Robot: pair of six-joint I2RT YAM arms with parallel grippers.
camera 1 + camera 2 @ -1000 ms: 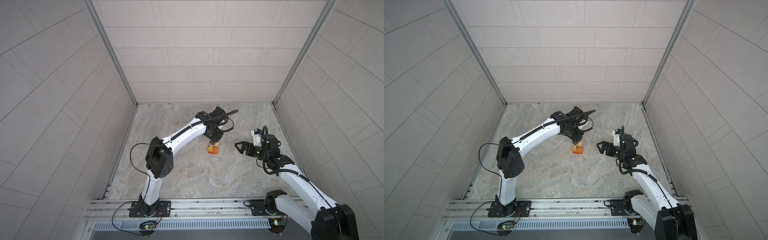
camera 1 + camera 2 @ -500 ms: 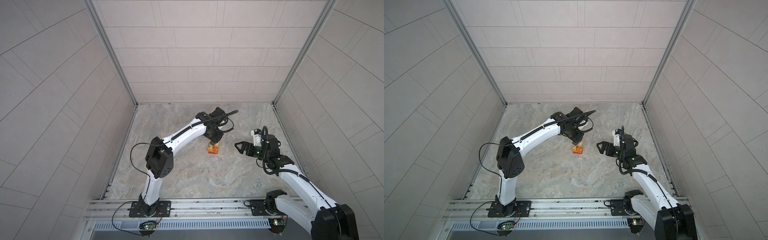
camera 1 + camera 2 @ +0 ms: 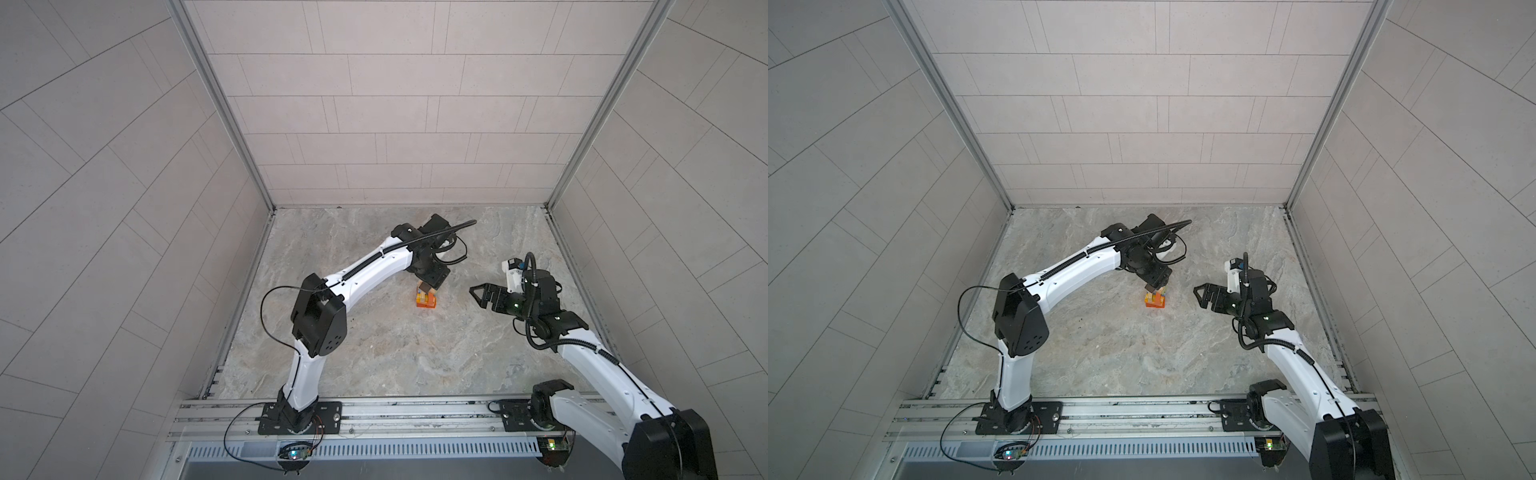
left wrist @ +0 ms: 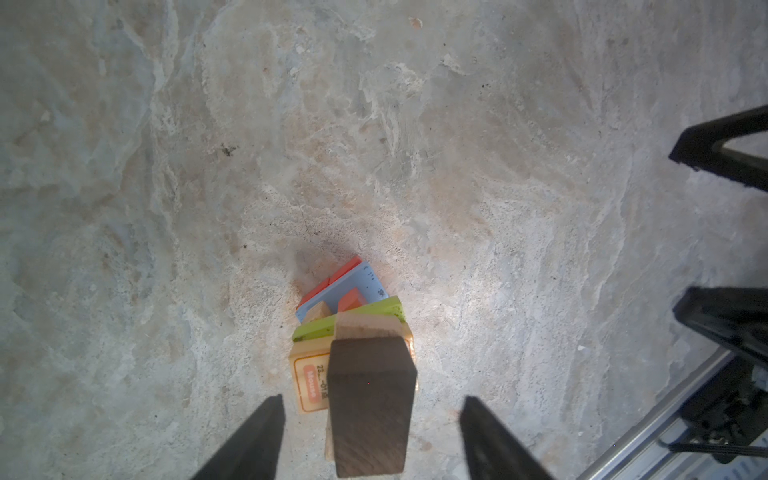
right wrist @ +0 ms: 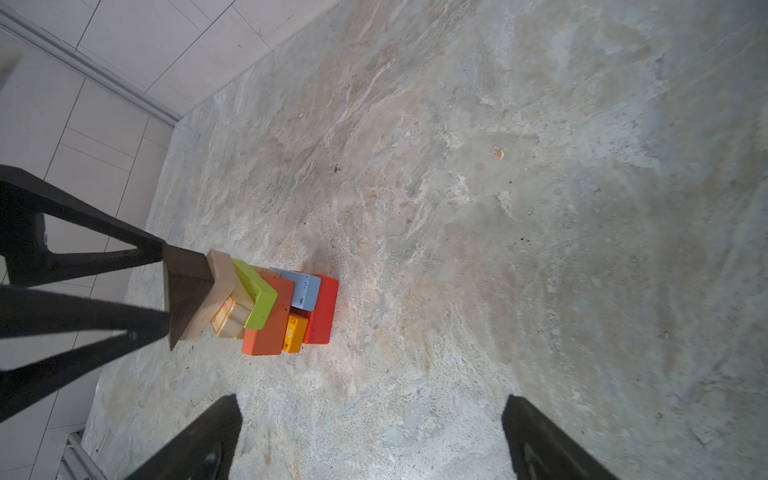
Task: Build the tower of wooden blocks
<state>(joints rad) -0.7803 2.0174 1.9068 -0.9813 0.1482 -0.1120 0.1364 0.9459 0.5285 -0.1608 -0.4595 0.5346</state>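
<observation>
Since the earlier frame, left gripper (image 4: 370,436) has spread its fingers off the dark brown block (image 4: 371,405) topping the tower (image 3: 425,298), mid-frame on the marble floor (image 3: 395,353). Right gripper (image 3: 473,293), spread empty, hovers to the tower's right.

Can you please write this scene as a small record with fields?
tower: criss-cross stack of coloured blocks, standing on the stone floor
top block: dark brown block, lying on a tan block
left gripper: open, fingers on each side of the dark brown block, not touching it
right gripper: open, apart from the tower, holding nothing
</observation>
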